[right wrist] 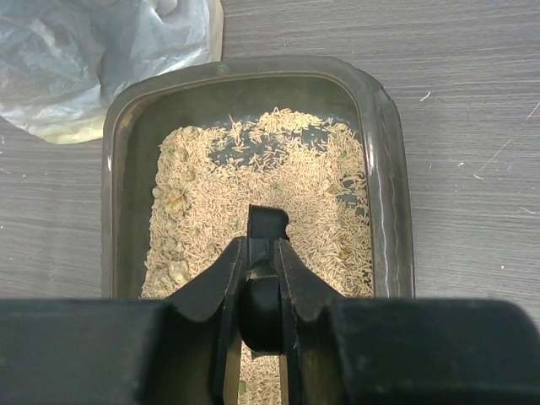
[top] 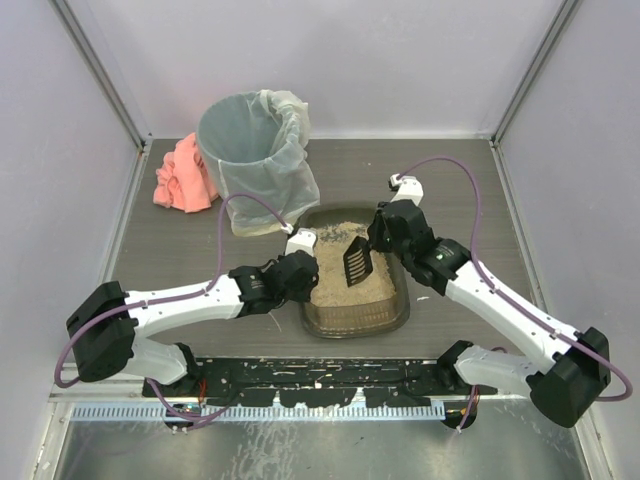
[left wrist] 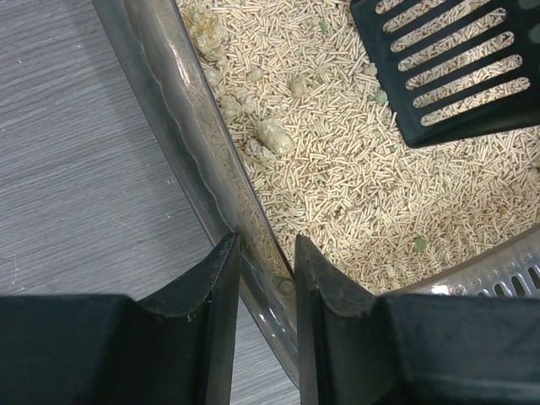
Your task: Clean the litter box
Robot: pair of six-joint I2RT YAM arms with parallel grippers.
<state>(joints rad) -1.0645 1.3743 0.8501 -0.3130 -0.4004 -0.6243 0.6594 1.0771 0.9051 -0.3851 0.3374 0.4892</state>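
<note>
The litter box [top: 393,318] is a dark brown-grey tray of beige litter at the table's middle. It also shows in the right wrist view [right wrist: 390,177]. My left gripper [top: 303,268] is shut on the litter box's left wall [left wrist: 202,160], one finger outside and one inside. My right gripper [top: 378,238] is shut on the handle of the black slotted scoop [top: 358,259] and holds it tilted over the litter. The scoop's blade [left wrist: 456,67] hangs just above the pellets in the left wrist view. Several pale clumps [left wrist: 274,135] lie along the left wall.
A round grey bin [top: 252,150] with a clear liner stands behind the box at the back left. A pink cloth [top: 183,177] lies left of the bin. The liner [right wrist: 93,59] shows past the box's far corner in the right wrist view.
</note>
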